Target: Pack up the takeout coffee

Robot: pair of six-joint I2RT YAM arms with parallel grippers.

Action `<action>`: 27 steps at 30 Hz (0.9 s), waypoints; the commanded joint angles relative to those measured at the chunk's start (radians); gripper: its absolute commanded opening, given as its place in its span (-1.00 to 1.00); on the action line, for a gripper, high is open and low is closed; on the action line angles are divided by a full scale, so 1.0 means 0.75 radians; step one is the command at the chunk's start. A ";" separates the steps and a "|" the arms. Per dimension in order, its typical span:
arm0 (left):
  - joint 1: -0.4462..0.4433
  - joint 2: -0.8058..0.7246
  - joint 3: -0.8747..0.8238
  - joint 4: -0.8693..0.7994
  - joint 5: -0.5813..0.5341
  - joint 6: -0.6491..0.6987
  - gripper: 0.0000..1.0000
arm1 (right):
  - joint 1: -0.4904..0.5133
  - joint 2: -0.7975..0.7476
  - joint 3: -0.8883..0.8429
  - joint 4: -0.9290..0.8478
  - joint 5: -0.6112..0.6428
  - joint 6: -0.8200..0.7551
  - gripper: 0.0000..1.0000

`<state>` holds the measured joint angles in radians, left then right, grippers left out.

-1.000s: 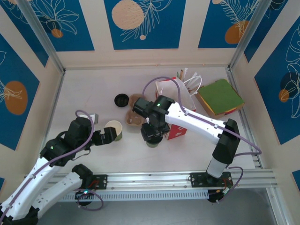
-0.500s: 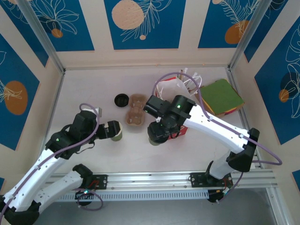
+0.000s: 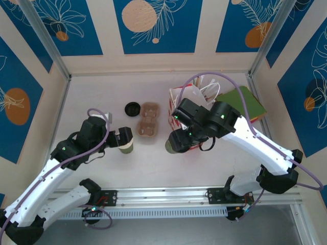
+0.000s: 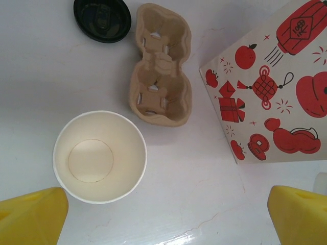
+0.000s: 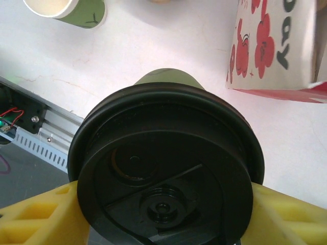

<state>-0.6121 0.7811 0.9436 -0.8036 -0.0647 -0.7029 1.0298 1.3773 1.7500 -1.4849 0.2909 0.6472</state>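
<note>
Right claw [image 5: 163, 217] clamps the coffee [image 5: 166, 153] at lid level, beside the bag [image 5: 276, 46] and not yet inside it. Left claw [image 4: 166, 217] hangs wide above the empty cup [image 4: 99, 155]. Likely hazards: the lid, squeezed at its rim, may pop off and drop the cup; the cup may snag the bag's mouth and topple it.

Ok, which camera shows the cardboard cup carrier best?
The left wrist view: the cardboard cup carrier lies whole and close, both wells visible. The top view shows it small, between the loose black lid and the bag.
</note>
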 commanded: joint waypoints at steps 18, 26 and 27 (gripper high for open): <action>-0.008 0.090 0.127 0.039 -0.030 -0.016 1.00 | -0.139 -0.104 0.354 -0.227 0.004 -0.118 0.30; -0.045 0.202 0.176 0.132 0.001 -0.010 1.00 | -0.220 -0.153 0.466 -0.313 0.037 -0.134 0.31; -0.053 0.216 0.179 0.143 0.000 -0.011 1.00 | -0.232 -0.159 0.469 -0.317 0.038 -0.142 0.31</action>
<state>-0.6292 0.9295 1.0435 -0.7395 -0.0780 -0.7090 0.8730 1.2774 2.0792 -1.6199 0.3080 0.5644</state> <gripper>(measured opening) 0.998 0.656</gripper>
